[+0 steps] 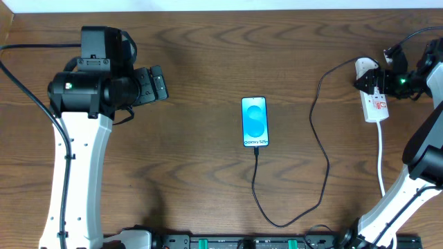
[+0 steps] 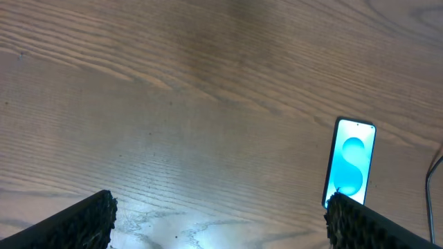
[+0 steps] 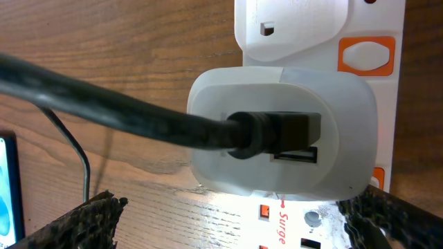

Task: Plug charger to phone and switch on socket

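Wooden table [image 1: 208,55]: the work lay across the middle and the right side.

Your left gripper [image 2: 221,220] hung over bare wood with its jaws wide apart, holding nothing. The phone [image 2: 349,166] lay ahead of it, near one finger.

Your right gripper [image 3: 235,220] hovered over the power strip [image 1: 377,107] at the table's right edge. Its jaws were apart either side of the white adapter [image 3: 284,131] and gripped nothing.

The phone lay flat mid-table with its screen lit. The charger cable [image 1: 324,159] ran from the adapter in a long loop to the phone's near edge. On that reading, plugging looked done and switching on was the step in hand.

Next move, as I judged it: you would need to bring one fingertip down on the orange switch [image 3: 367,55] beside the adapter. It was a small target, set close to the adapter body.

Not resolved:
- Whether the plug tip was fully seated in the phone; it was too small to tell overhead.
- Whether the switch was on or off.
- Whether that switch served the adapter's socket.
- The rest of the strip, which was cut off in the wrist view.
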Available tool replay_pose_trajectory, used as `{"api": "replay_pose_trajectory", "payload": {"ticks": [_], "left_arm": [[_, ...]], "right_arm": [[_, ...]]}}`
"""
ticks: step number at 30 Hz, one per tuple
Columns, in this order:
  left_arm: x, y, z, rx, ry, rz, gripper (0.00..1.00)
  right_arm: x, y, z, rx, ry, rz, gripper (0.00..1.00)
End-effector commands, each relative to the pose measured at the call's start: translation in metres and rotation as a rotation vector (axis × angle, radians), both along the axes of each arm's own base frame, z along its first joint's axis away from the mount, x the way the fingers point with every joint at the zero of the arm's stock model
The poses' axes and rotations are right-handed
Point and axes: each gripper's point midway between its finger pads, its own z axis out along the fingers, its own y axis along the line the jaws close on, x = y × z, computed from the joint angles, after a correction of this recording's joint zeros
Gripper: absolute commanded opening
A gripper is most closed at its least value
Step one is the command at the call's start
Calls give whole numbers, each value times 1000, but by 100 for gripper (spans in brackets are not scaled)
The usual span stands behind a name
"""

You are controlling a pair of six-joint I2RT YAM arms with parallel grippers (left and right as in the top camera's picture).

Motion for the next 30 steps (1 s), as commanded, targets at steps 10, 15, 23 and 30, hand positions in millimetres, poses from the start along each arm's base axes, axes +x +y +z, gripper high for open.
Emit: {"api": "replay_pose_trajectory", "payload": {"ticks": [10,15,23,30], "left_arm": [[0,2,5,20,-14,-4,96],[0,2,5,20,-14,-4,96],[0,2,5,20,-14,-4,97],[0,2,5,20,-14,-4,97]], "right_arm": [[-26,-37,5,-155,236,-253,99],[-27,-53,52,-253,173,-301,99],[-29,-38,169,-258,-101,-331,99],[-47,-25,232,-278,-251,-336,99]]}}
